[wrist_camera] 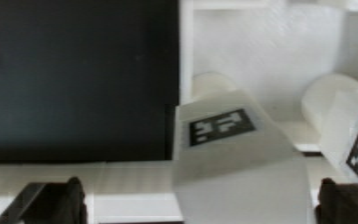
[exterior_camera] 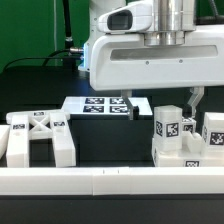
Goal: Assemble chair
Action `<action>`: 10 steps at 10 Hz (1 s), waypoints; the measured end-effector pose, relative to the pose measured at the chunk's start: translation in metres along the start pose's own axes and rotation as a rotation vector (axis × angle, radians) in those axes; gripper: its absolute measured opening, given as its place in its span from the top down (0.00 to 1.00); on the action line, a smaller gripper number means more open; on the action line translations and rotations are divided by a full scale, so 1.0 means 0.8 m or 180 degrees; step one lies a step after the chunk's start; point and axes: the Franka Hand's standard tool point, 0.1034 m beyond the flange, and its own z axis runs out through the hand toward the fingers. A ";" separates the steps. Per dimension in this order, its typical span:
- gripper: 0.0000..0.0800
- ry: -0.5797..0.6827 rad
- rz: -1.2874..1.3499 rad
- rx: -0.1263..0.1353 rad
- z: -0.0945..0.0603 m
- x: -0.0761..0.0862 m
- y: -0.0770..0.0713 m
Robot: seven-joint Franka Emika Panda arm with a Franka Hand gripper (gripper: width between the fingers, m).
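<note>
over chair parts [exterior_camera: 171, 128], end effector [exterior_camera: 162, 100] spread wide

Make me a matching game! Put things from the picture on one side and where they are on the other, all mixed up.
Things:
1. X panel
2. marker board
3. tagged blocks
4. rail

Places, in the exterior view:
A. on the right
B. across the front
C. on the left
D. in the middle, at the back

Pairs: 1-C, 2-D, 3-A, 4-B.
</note>
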 end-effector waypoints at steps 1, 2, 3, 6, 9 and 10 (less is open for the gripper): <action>0.22 -0.0001 0.0004 0.0005 -0.001 -0.001 -0.002; 0.22 -0.0005 0.0012 0.0010 -0.001 -0.002 -0.007; 0.44 -0.0006 0.0010 0.0011 -0.001 -0.002 -0.007; 0.64 -0.0007 0.0114 0.0010 -0.001 -0.002 -0.006; 0.64 -0.0015 0.1015 0.0044 0.000 0.000 -0.006; 0.64 -0.0012 0.1465 0.0057 0.000 0.001 -0.008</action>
